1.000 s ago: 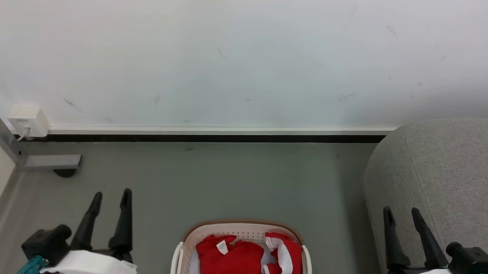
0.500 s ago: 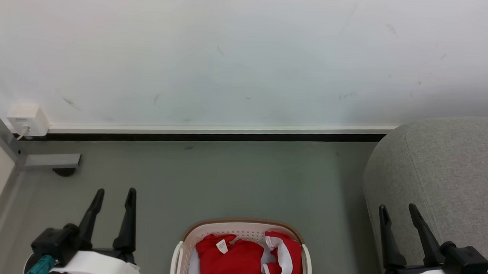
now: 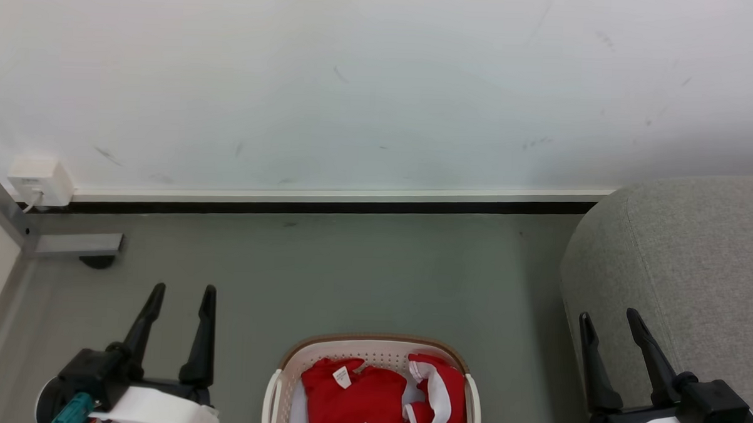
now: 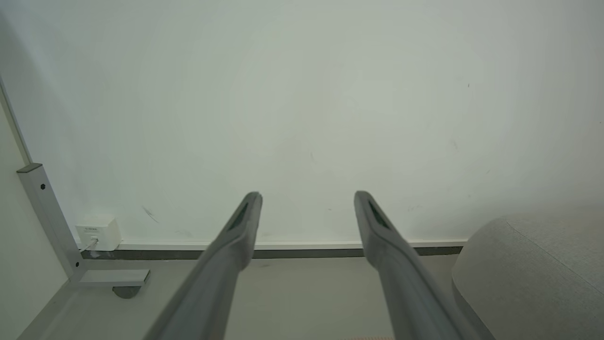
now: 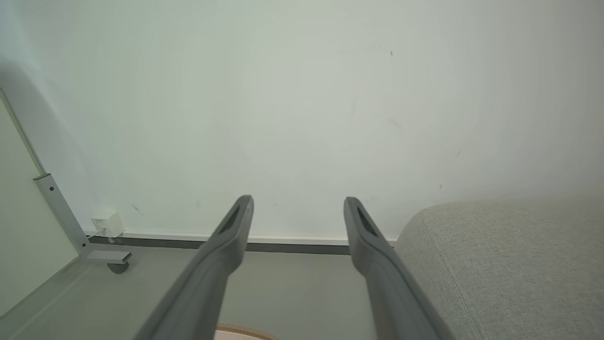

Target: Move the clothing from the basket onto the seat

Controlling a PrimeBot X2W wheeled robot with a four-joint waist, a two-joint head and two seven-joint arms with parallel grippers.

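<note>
**Two empty grippers, all the clothing yet to move**

Biggest thing in play is the large grey woven-fabric upholstered seat [image 3: 694,260], with rounded edges, at the robot's right. A garment dropped near that curve could slide to the floor.

Next is the oval cream-white perforated plastic basket [image 3: 372,344] with a brown rim, standing on the floor between the arms. It looks light, so a finger catching its wall might drag or tip it.

Inside lie the red sports garments [image 3: 354,398] with white trim, bunched together. One pinch may lift several and shed some on the way.

The left gripper [image 3: 184,287] and right gripper [image 3: 608,313] flank the basket, jaws spread, holding nothing. The right one is close to the seat and could bump it.
</note>
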